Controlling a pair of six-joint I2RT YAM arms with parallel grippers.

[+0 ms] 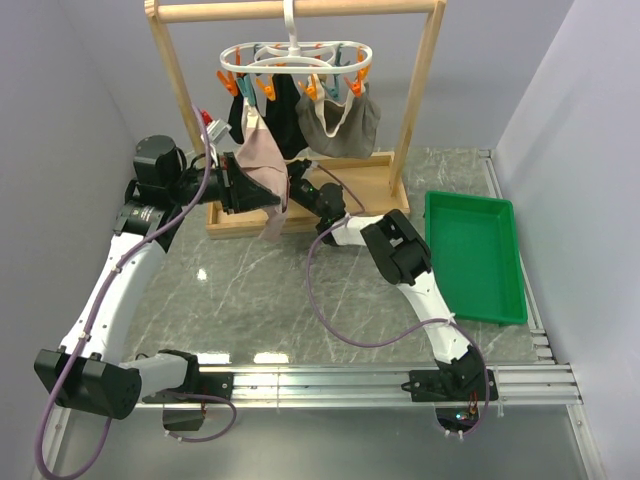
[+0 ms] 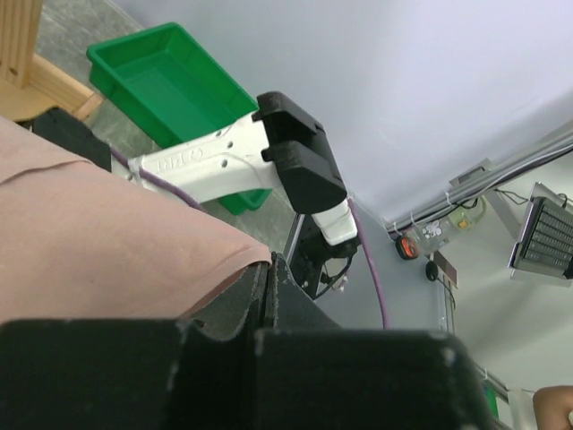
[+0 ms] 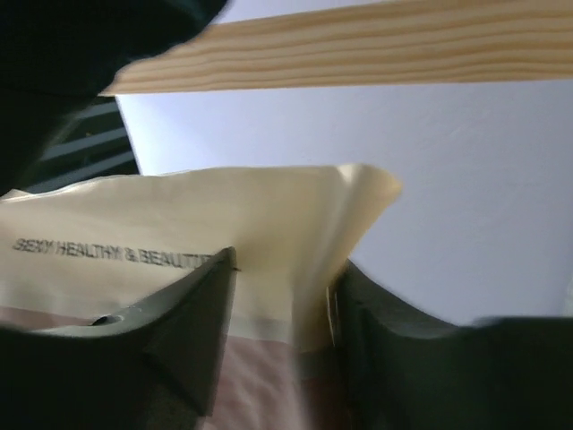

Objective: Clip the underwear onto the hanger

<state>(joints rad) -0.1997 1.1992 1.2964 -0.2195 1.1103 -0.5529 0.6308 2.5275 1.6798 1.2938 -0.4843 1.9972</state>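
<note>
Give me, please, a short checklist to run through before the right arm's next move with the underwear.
1. Left gripper shut on the underwear: ok.
2. Waistband between the right gripper's fingers: ok.
3. Right jaws pinching the waistband: not ok, a gap shows.
4. Hanger hooked on the wooden rack: ok.
5. Free peg above the underwear: cannot tell, hung garments crowd the pegs.

- A grey stone-look table [image 1: 260,290] holds the things.
- A tall wooden rack frame [image 1: 416,95] stands on its far side.
- A green plastic tray [image 1: 468,197] lies flat on its right side.
</note>
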